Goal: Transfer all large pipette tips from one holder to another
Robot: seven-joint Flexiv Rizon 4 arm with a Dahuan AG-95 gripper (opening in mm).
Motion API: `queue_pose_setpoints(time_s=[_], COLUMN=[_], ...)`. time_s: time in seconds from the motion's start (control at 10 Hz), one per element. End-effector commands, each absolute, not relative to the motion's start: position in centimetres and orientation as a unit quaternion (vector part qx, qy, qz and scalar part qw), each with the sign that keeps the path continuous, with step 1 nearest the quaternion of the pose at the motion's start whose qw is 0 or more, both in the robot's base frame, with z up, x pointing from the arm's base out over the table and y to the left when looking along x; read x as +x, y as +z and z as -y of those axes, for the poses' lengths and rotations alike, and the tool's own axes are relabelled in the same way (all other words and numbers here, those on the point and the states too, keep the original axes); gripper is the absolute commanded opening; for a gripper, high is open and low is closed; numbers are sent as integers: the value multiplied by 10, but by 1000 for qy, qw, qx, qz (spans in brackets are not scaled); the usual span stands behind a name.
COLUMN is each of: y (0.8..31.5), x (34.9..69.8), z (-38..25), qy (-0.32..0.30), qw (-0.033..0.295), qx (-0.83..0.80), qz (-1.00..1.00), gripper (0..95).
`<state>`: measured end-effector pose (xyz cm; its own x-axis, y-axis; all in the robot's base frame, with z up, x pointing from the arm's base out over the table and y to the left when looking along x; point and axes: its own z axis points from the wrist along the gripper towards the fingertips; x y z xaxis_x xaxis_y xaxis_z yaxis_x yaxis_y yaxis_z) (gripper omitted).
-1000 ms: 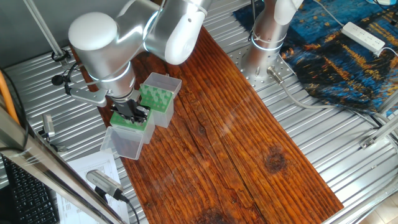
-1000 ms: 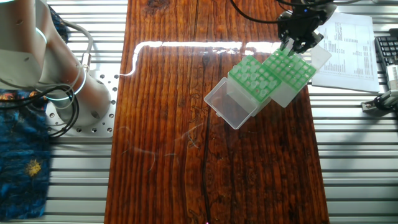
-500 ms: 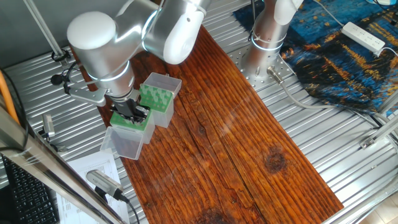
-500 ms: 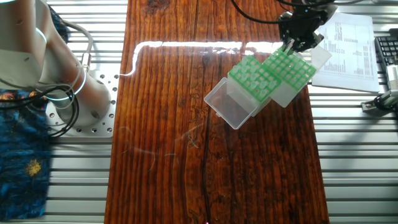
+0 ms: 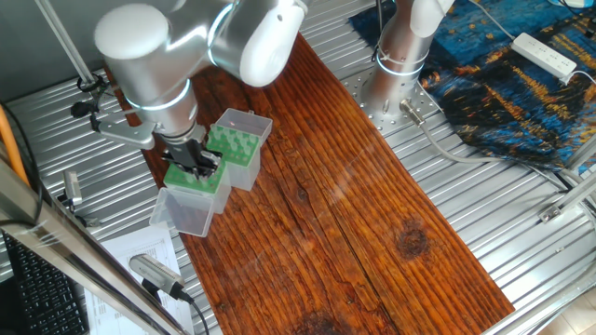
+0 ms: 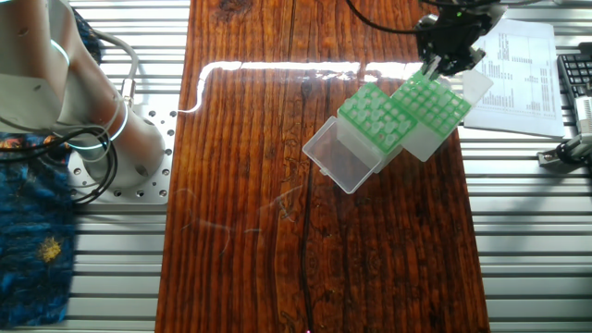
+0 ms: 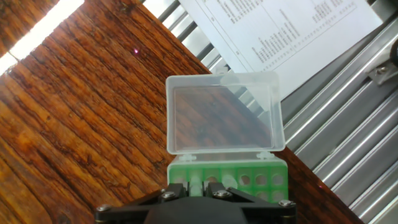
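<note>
Arm lifted slightly since a second ago, gripper (image 6: 435,67) over green rack (image 6: 431,104) near worktop (image 6: 277,231) edge, fingers close together, grip on large pipette tips (image 7: 195,185) unclear, open lid (image 7: 222,112) beyond.

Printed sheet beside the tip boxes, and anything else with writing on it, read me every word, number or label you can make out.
Printed sheet: rows of small print, too small and blurred to read in any view.
Two green tip racks and their clear lids: no label or marking visible.
Keyboard: key legends too small to read.
No brand or sign is readable elsewhere.
</note>
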<state>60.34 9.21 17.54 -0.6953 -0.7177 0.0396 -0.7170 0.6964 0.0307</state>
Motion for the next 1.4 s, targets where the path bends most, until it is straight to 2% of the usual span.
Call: queue_pose_setpoints(time_s=[0.1,0.7,1.4], y=[183,221,276], x=[605,601,602], z=[-93,-91,-84], qy=[-6,-12,-19], qw=[26,32,56], qx=[391,400,410], qz=[920,916,910], gripper=[0,0,0])
